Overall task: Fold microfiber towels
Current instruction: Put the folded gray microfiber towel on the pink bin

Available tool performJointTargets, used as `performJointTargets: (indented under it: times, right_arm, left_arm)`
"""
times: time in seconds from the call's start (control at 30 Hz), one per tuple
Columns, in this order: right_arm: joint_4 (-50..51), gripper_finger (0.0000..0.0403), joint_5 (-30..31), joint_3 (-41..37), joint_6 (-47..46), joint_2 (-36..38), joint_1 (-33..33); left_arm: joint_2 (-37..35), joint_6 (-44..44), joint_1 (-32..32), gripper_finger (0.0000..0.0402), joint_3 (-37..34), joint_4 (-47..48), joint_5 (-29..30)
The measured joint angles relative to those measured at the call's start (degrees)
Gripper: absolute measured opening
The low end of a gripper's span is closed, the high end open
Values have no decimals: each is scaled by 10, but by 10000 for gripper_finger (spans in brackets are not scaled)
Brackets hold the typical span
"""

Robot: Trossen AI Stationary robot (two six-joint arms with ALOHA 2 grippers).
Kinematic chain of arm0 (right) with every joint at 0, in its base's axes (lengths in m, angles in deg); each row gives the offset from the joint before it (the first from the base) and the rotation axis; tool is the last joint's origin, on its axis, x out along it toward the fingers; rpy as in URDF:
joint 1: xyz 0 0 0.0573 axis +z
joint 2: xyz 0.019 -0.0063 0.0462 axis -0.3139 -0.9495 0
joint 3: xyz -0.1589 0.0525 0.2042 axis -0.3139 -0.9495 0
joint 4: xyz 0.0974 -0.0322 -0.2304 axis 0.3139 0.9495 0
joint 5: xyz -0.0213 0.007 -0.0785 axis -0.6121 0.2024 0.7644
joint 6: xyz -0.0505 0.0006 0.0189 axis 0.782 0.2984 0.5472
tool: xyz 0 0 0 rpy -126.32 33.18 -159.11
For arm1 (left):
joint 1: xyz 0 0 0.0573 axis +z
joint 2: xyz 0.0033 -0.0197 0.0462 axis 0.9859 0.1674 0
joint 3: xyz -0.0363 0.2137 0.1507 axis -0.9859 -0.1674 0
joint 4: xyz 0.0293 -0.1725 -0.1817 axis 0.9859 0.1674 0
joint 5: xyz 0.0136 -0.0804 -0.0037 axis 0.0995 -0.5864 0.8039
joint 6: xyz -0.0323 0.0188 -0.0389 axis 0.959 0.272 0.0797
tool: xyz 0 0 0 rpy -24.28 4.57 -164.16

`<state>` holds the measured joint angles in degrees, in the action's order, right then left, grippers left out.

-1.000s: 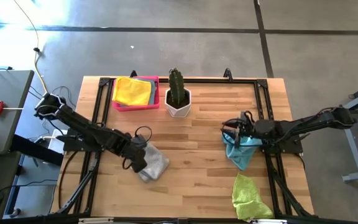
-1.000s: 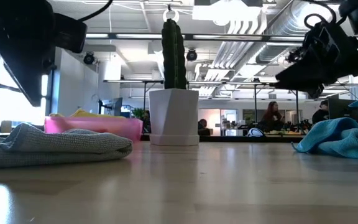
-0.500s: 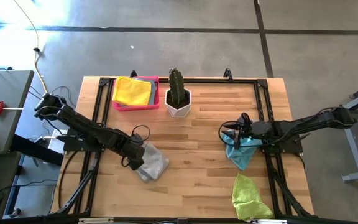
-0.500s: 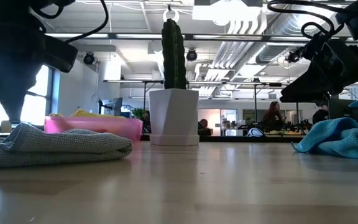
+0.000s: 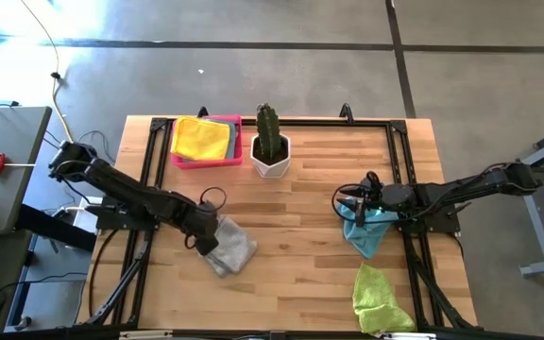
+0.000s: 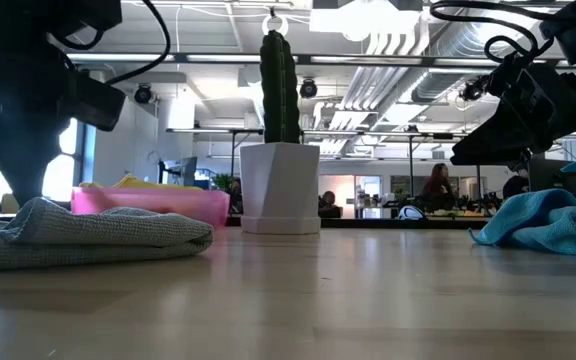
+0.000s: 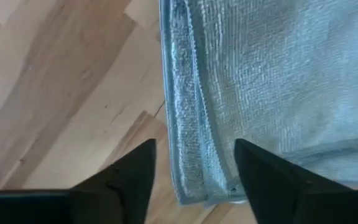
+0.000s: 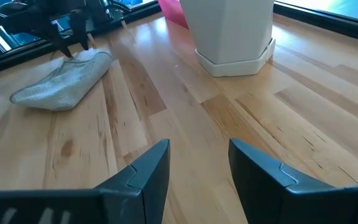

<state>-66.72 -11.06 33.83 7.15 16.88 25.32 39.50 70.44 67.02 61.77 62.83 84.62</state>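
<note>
Left tool [image 7: 194, 171] open over grey towel [image 5: 231, 247] edge; right tool [image 8: 197, 165] open, above blue towel [image 5: 366, 231].

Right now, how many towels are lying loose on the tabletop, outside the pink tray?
3: a grey towel under the left hand, a light blue towel by the right hand, a lime green towel near the front edge. The tray holds more.

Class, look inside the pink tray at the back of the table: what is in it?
A yellow towel lies on top in the pink tray, and a grey edge shows beside it. Anything lower in the tray is covered.
</note>
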Motion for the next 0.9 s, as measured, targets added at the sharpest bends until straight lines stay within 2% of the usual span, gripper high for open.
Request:
performJointTargets:
  times: [0.13, 0.23, 0.53, 0.9]
  right_arm:
    - [6, 156, 0, 0, 0, -1, 0]
    - [14, 156, 0, 0, 0, 0, 0]
    - [18, 156, 0, 0, 0, 0, 0]
    - [31, 156, 0, 0, 0, 0, 0]
  left_arm:
    - [-49, 4, 13, 260, -40, -61, -4]
    - [-78, 11, 22, 279, -67, -91, -3]
    - [-70, 39, 37, 281, -139, -230, -4]
    - [14, 82, -4, 281, -140, -351, -4]
